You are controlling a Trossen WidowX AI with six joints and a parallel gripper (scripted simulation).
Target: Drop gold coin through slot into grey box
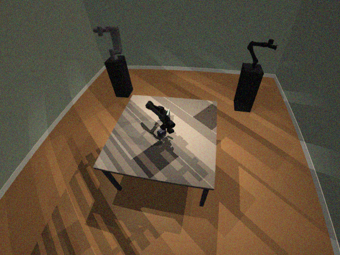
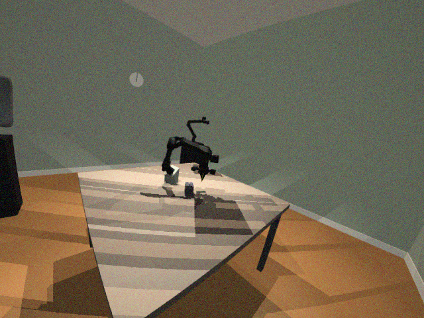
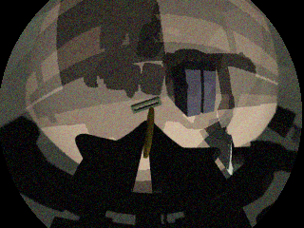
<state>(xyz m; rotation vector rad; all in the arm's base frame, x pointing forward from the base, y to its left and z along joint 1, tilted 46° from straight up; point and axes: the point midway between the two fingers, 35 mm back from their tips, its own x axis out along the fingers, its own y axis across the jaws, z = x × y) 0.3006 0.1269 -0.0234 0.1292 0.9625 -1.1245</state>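
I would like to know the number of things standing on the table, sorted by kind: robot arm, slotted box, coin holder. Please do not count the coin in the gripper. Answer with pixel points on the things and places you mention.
Robot arm: 1 (image 1: 162, 115) (image 2: 191, 144)
Slotted box: 1 (image 1: 159, 133) (image 2: 188, 189) (image 3: 193, 90)
Coin holder: 1 (image 1: 170, 137) (image 3: 139, 106)
Total: 3

Beyond the table (image 1: 192, 148) (image 2: 154, 260) stand two black pedestals (image 1: 119, 78) (image 1: 248, 88); a round clock (image 2: 136, 79) hangs above it on the wall.
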